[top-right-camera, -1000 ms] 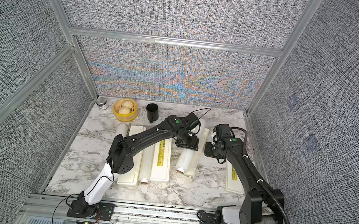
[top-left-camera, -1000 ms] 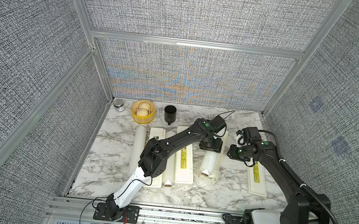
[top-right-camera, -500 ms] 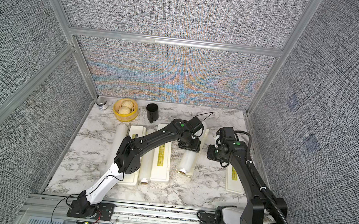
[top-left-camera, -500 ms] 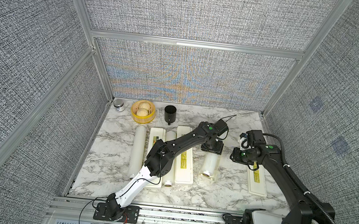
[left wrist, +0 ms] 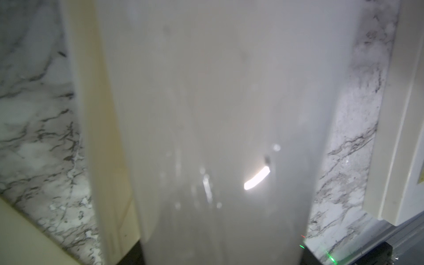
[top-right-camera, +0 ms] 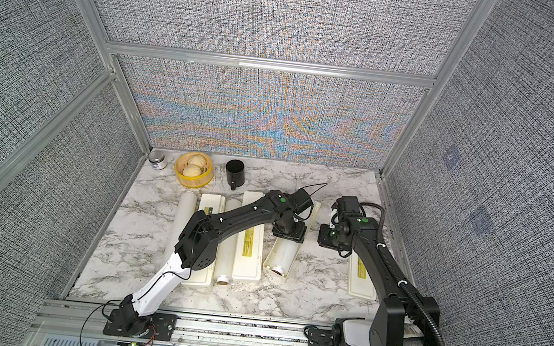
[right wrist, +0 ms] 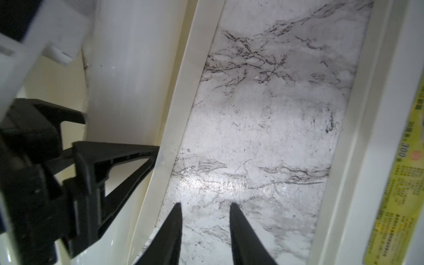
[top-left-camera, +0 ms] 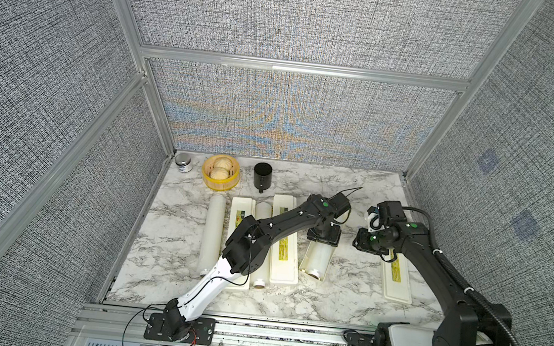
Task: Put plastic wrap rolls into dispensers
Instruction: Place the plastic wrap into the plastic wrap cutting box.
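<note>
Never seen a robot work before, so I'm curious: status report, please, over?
Left jaws astride roll in open dispenser, grip unclear. Right jaws open, empty, close beside. No obstruction seen.

White marble tabletop [top-left-camera: 173, 240] veined in grey carries cream boxes [top-left-camera: 280, 276] with yellow labels [top-left-camera: 284, 252], milky-white rolls [top-left-camera: 212, 230], a black cup [top-left-camera: 262, 179] and a yellow basket [top-left-camera: 220, 186]; grey woven walls [top-left-camera: 32, 85] surround.

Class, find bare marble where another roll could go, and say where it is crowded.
Free: the strip between the left wall and the leftmost roll; the back right corner beyond the black cup; the front strip nearer than the dispensers. Crowded: the middle, where rolls and dispensers lie side by side.
</note>
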Available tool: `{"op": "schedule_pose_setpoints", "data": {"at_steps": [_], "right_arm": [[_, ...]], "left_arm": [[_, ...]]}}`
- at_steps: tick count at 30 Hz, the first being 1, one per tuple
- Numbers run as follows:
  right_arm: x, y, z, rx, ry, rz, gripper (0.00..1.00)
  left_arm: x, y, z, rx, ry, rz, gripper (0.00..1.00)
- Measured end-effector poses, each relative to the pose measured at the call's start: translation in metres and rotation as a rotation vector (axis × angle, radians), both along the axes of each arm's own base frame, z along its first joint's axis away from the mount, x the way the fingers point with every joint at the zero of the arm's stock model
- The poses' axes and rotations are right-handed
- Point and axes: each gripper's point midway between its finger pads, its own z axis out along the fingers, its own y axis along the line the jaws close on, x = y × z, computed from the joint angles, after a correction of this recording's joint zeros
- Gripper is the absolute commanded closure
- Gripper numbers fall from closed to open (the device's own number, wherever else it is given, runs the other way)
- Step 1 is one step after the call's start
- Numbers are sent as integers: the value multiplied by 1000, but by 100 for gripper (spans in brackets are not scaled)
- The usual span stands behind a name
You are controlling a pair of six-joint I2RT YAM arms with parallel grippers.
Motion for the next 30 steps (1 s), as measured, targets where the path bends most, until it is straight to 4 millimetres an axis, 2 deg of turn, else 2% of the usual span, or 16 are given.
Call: {"op": "schedule_pose_setpoints", "data": {"at_steps": [5, 12, 19, 23, 25, 30], "right_arm": [[-1, 0, -2, 2, 4, 1, 62], [-1, 1, -4, 2, 9, 2, 62], [-1, 1, -5, 5, 14, 3, 60], [-1, 3, -6, 14, 21, 8, 56], [-1, 5, -6, 17, 23, 13, 52], [0, 13, -2, 23, 9, 36, 50]], "left_arm": [[4, 4, 2, 21, -30, -8, 39], [6, 8, -11, 49, -43, -25, 27], [7, 6, -9, 43, -55, -28, 16], [8, 1, 9, -5, -64, -29, 14], [8, -4, 24, -46, -73, -32, 15], [1, -6, 58, -133, -75, -29, 15]]}}
